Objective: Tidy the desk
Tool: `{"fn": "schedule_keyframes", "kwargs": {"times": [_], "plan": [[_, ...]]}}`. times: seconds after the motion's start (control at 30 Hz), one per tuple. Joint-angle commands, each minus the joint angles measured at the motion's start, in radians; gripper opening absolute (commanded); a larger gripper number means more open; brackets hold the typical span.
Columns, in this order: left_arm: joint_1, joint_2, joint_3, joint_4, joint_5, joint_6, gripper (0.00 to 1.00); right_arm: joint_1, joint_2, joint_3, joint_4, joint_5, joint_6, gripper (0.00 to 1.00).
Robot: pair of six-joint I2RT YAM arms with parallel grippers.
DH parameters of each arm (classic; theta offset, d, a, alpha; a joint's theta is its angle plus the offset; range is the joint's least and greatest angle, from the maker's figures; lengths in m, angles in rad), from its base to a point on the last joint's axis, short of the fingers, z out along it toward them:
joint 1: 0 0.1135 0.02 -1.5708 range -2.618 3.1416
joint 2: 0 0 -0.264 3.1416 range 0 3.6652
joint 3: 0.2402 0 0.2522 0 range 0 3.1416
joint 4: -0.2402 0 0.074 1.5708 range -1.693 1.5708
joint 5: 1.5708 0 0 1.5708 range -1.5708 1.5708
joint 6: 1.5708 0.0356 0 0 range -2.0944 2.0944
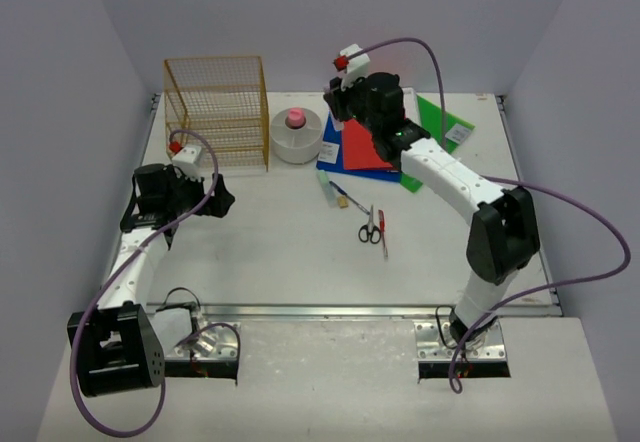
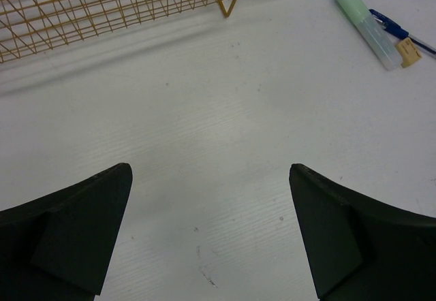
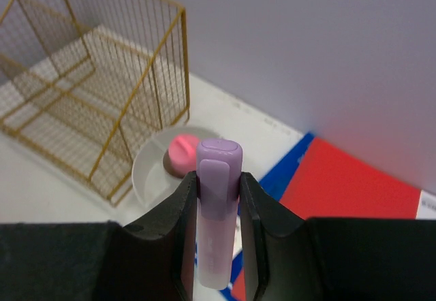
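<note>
The white desk (image 1: 280, 257) carries scattered stationery. My right gripper (image 3: 218, 178) is shut on a purple highlighter (image 3: 219, 156), held upright with its cap showing between the fingers. In the top view the right gripper (image 1: 345, 97) hovers at the back, over the folders and next to a white round dish (image 1: 296, 142). My left gripper (image 1: 222, 200) hangs open over bare desk (image 2: 204, 110) in front of the gold rack, with nothing between its fingers (image 2: 82, 219). A green-capped highlighter (image 1: 329, 191) lies mid-desk, beside a blue pen (image 1: 350, 200).
A gold wire rack (image 1: 217, 112) stands at the back left. The dish (image 3: 153, 171) holds a pink object (image 3: 182, 152). Red (image 1: 365, 147), blue and green (image 1: 440, 122) folders overlap at the back right. Scissors (image 1: 370, 227) and a red pen (image 1: 382, 234) lie centre right.
</note>
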Motion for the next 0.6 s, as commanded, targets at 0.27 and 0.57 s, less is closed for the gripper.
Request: {"fn": "schedule_keyframes", "kwargs": {"times": [0.27,0.57], "plan": [[0.011,0.022,0.043,0.040,0.024,-0.022,1.00,0.124,0.233,-0.147,0.776,0.203,0.094,0.00],[0.012,0.038,0.040,0.046,0.021,-0.013,1.00,0.132,0.328,-0.163,0.913,0.211,0.049,0.00]]}}
